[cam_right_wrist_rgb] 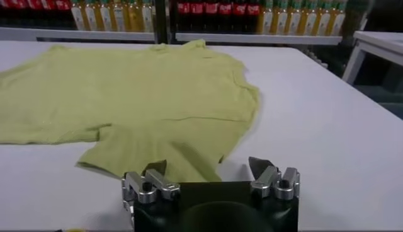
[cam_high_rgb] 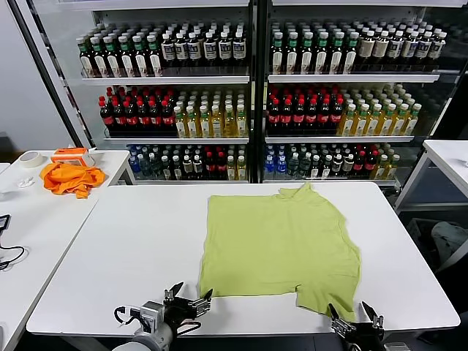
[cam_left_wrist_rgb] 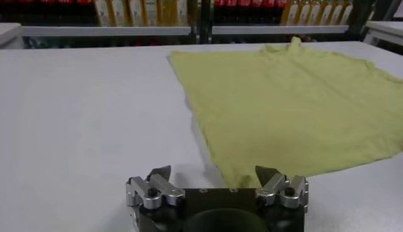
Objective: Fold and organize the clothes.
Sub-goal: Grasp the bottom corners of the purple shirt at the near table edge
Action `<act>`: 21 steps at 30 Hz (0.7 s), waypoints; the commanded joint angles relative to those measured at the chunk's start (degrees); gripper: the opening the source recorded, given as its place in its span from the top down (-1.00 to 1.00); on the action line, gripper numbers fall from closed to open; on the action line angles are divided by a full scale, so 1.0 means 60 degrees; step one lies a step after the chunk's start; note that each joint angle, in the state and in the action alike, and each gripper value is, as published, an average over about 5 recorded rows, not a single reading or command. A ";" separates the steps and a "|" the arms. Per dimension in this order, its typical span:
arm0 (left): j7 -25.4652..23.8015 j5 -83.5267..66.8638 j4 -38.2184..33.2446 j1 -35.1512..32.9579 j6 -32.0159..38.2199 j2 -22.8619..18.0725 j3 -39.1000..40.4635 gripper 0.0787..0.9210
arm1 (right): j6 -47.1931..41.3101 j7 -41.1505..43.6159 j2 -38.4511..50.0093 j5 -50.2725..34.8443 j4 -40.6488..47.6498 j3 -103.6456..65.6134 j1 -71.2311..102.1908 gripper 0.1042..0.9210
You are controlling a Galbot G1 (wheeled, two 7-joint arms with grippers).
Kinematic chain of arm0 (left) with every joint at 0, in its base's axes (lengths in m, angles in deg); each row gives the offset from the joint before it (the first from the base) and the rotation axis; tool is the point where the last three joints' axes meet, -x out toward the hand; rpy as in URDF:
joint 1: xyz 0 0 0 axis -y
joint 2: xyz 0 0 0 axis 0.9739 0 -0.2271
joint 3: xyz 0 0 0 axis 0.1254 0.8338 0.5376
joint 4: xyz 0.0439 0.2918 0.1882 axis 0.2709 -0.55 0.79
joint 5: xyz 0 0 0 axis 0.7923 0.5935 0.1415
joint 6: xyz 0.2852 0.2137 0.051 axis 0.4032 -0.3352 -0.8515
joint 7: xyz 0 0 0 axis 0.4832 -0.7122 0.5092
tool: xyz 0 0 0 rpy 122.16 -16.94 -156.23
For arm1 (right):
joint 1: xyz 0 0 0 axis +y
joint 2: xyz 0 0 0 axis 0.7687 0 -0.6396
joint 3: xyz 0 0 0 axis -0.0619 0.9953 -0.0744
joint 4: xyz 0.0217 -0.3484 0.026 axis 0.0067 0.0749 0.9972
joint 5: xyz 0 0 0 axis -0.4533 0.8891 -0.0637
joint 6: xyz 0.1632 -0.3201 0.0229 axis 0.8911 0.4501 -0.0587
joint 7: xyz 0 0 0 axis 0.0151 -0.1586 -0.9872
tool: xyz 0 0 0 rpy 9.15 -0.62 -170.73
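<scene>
A light yellow-green polo shirt point(cam_high_rgb: 280, 245) lies spread out flat on the white table point(cam_high_rgb: 131, 248), collar toward the right, a sleeve reaching the near right edge. The left gripper point(cam_high_rgb: 187, 299) and right gripper point(cam_high_rgb: 355, 316) hover at the near edge, fingers spread, holding nothing.
</scene>
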 commanded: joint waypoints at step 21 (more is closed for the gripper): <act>0.0094 0.0543 0.0284 0.0194 -0.0029 -0.0077 0.0260 -0.77 | -0.0224 -0.0086 -0.0172 -0.0854 0.0032 0.0216 -0.0209 -0.76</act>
